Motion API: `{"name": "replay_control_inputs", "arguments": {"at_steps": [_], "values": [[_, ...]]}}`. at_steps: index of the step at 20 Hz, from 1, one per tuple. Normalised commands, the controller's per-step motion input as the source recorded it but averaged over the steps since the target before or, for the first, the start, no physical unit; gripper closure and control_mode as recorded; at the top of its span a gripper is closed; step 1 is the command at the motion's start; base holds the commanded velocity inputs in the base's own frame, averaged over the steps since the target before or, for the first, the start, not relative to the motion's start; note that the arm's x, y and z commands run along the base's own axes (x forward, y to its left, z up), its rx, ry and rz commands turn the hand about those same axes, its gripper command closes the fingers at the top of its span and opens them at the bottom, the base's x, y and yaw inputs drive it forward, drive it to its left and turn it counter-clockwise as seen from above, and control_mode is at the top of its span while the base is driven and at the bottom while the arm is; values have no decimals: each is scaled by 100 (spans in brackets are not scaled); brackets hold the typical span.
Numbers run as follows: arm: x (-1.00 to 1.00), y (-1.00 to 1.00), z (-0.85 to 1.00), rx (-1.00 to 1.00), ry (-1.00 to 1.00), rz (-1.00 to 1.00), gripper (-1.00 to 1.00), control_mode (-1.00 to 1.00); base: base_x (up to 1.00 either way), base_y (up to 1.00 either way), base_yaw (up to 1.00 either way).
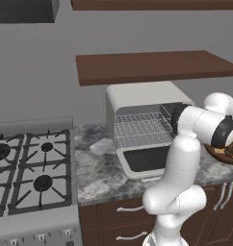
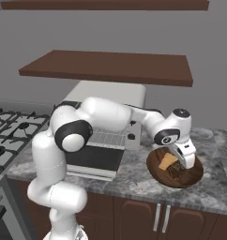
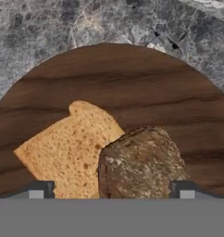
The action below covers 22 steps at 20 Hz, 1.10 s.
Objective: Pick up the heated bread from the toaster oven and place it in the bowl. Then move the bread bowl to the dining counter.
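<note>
Dark-brown wood surrounds 2 pieces of bread: the bowl sits near the counter's front edge, just beside the toaster oven with its door dropped open, so the carry across was short. The gripper hangs low over a dark crusty loaf touching a tan slice, fingertips apart either side of the loaf, likely just releasing it.
</note>
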Motion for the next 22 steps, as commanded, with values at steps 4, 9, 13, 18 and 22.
{"name": "replay_control_inputs", "arguments": {"at_steps": [4,9,13,18,22], "values": [[-46,4,0,5,-8,-5,-100,-100,0,0,0],[-100,3,0,15,3,-16,-100,-100,0,0,0],[-49,0,-10,9,1,-7,-100,-100,0,0,0],[0,-1,-30,3,0,-5,-100,-100,0,0,0],[0,-1,-46,0,1,-5,-100,-100,0,0,0]]}}
